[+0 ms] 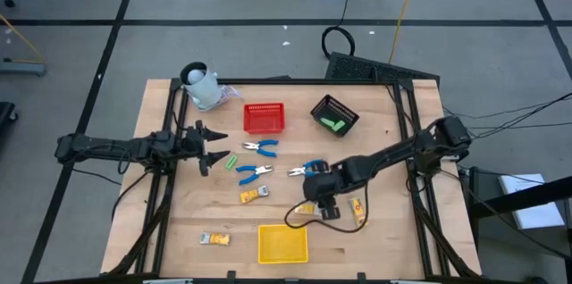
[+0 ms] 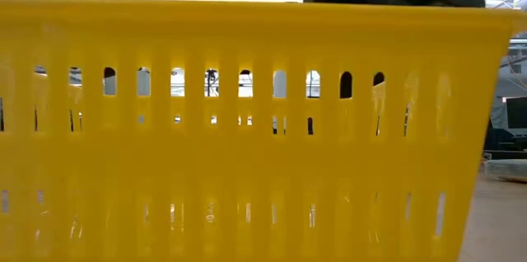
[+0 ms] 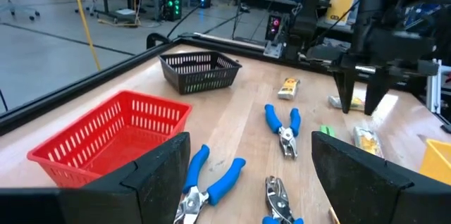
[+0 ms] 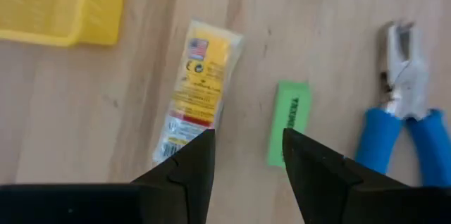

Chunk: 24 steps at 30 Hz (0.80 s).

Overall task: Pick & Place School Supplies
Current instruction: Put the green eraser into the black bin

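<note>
My right gripper (image 1: 315, 200) (image 4: 248, 159) hovers open over the table's middle, pointing steeply down. Just beyond its fingertips lie a yellow packet (image 4: 197, 86) and a green block (image 4: 289, 122), both flat on the wood, with a blue-handled plier (image 4: 405, 118) beside them. Two more pliers (image 1: 259, 147) (image 1: 255, 173), another green block (image 1: 231, 161) and other packets (image 1: 253, 195) (image 1: 214, 239) (image 1: 357, 211) lie loose. My left gripper (image 1: 207, 146) (image 3: 250, 146) waits open at the left edge, pointing level across the table.
A red mesh basket (image 1: 264, 117) and a black mesh basket (image 1: 333, 114) holding two green pieces stand at the back. The yellow tray (image 1: 282, 242) sits at the near edge, and its wall (image 2: 247, 130) fills the low view. A white object (image 1: 201, 86) stands at the far left corner.
</note>
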Each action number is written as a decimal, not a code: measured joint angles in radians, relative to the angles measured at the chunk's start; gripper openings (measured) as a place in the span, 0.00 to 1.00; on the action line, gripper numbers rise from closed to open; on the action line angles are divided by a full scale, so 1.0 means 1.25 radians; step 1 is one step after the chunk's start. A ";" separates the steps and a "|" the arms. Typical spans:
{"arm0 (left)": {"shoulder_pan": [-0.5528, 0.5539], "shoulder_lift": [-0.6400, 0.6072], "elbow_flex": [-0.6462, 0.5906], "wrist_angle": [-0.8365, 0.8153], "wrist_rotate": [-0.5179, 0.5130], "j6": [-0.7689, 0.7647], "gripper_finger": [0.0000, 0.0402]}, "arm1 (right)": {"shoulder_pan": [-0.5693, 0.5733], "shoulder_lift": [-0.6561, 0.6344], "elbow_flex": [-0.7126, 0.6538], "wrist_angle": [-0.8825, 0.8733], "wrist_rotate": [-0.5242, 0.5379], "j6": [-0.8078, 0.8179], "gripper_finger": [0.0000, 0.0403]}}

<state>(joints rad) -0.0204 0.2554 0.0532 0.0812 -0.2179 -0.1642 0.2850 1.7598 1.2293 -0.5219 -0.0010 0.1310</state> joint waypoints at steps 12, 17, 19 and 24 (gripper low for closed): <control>-0.004 0.000 0.000 0.002 0.006 -0.018 0.74 | -0.002 0.084 0.000 0.035 0.045 0.016 0.50; -0.007 0.000 0.000 0.002 0.006 -0.017 0.74 | -0.013 0.083 0.000 0.037 0.061 0.010 0.50; -0.007 0.000 0.000 0.002 0.006 -0.016 0.74 | -0.019 0.083 0.000 0.035 0.063 0.002 0.50; -0.007 0.000 0.000 0.002 0.006 -0.016 0.74 | -0.032 0.083 0.000 0.032 0.043 -0.010 0.50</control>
<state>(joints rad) -0.0292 0.2554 0.0532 0.0834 -0.2100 -0.1843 0.2454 1.8637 1.2293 -0.4816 0.0531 0.1191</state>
